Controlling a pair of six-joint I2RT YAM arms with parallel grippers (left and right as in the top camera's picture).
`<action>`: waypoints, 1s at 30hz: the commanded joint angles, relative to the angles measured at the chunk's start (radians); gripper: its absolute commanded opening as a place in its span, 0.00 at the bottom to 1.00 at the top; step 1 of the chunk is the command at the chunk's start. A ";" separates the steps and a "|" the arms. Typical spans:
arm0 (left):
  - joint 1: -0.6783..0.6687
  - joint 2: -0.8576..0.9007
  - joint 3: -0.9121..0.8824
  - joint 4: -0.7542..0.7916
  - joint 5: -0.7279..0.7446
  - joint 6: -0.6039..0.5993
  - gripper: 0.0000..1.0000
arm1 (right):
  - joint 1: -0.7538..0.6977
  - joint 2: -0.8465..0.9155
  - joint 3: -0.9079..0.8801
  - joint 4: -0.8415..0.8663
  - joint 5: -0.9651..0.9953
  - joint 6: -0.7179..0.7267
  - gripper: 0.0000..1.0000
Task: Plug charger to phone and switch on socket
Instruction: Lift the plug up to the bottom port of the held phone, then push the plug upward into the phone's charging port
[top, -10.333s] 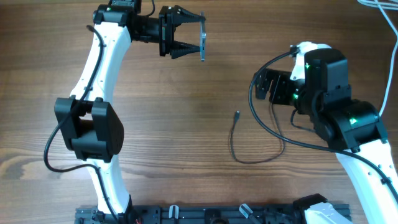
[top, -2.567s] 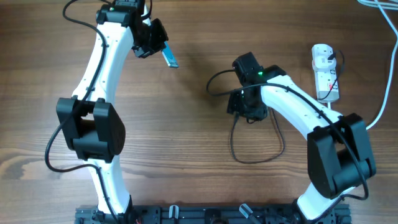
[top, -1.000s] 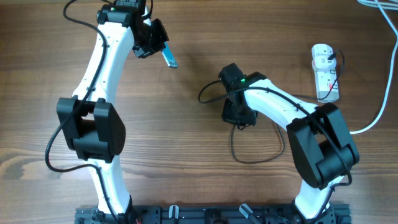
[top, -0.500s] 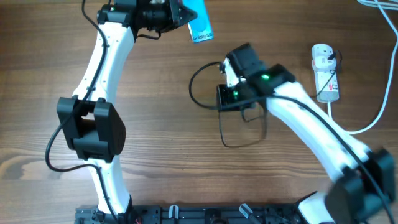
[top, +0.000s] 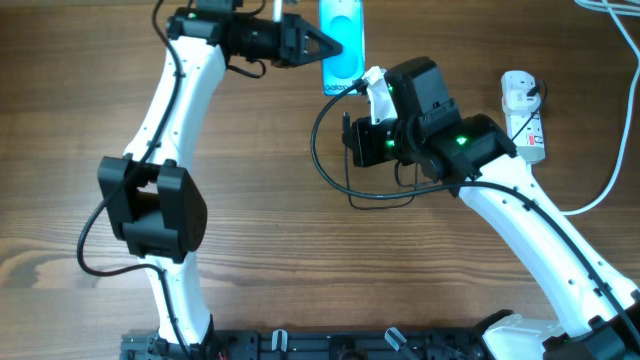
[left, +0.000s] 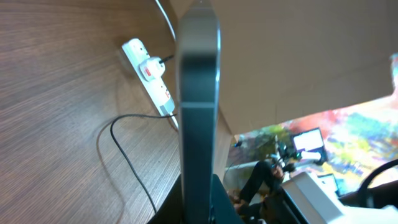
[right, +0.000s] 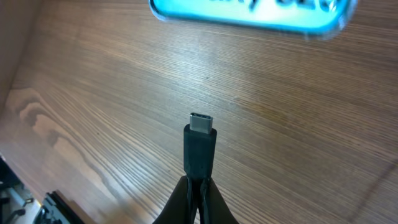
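My left gripper (top: 322, 42) is shut on the phone (top: 341, 42), holding it above the table at the top centre, turquoise screen up. The left wrist view shows the phone (left: 198, 106) edge-on, rising from the jaws of that gripper (left: 199, 208). My right gripper (top: 368, 98) is shut on the charger (top: 330, 165) just behind its connector. In the right wrist view the connector (right: 201, 137) sticks up from the right gripper (right: 198, 190) and points at the phone's lit end (right: 249, 12), a gap apart. The white socket (top: 522, 115) lies at the right.
A thick white cable (top: 612, 170) runs along the right edge of the table. The charger's black lead loops on the wood below my right wrist. A black rail (top: 350, 345) lines the front edge. The socket (left: 148, 71) has a plug in it.
The left arm has swung the phone right and turned it lengthwise toward the right gripper. The right arm has carried the connector up to the phone's lower end, dragging the cable loop along.
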 joint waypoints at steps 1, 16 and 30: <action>-0.040 -0.029 0.019 0.000 0.002 0.096 0.04 | 0.003 0.000 0.012 -0.003 0.076 0.039 0.04; -0.028 -0.042 0.019 0.004 0.025 0.099 0.04 | 0.003 0.032 0.012 0.002 0.149 0.047 0.04; -0.028 -0.042 0.019 0.000 0.080 0.122 0.04 | 0.003 0.032 0.012 0.024 0.124 0.040 0.04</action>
